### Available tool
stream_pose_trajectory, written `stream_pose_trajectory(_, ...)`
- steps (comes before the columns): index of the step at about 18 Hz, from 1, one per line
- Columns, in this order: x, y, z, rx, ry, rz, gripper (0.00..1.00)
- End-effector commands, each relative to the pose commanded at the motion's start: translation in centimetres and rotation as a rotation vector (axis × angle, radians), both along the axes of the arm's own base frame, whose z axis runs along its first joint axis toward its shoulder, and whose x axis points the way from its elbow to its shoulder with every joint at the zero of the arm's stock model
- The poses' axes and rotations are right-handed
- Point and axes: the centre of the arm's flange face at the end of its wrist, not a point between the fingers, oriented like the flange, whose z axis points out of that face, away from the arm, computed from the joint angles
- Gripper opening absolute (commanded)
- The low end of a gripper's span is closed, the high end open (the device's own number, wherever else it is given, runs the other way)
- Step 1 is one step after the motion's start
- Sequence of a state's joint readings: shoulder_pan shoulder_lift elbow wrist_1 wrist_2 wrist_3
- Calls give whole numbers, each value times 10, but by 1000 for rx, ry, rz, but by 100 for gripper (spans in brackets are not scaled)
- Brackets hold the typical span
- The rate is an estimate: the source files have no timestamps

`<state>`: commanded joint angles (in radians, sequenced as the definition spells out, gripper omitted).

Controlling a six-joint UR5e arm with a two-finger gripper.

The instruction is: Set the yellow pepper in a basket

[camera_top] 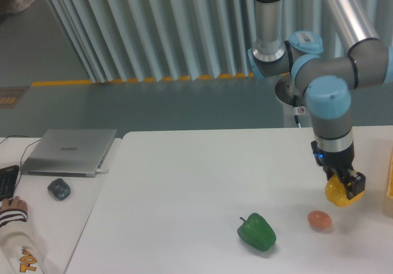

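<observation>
yellow pepper (337, 193) in gripper (344, 187), near basket (389, 176)

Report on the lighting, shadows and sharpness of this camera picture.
Camera view: soft, even light on the white table; only faint shadows under the green pepper and the egg-shaped thing. The yellow pepper, held in the gripper, is glossy with small highlights. The picture is sharp; the basket is cut off at the right edge.

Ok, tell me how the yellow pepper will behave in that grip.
The yellow pepper looks glossy and lumpy, so it may slip or twist between the gripper fingers. It appears lifted clear of the table and held near its top, so it could swing. It probably keeps its shape, being rigid-looking.
</observation>
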<state>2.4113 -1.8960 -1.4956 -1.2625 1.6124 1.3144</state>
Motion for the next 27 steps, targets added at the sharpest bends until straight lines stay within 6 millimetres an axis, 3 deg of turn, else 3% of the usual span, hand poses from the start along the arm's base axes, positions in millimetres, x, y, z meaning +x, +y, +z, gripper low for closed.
stream_pose_trajectory(4,-18,-17,12,8,9,-97,31)
stream_pose_trajectory(12,-57,-52,12,43,-19,-232,31)
stream_pose_trajectory(17,-101,-100,9,29,-15,-359,31)
stream_pose_trajectory(21,-124,-129,6,58,-25,-444,31)
stream_pose_trajectory(27,-156,-191,-4,41,-56,-380,31)
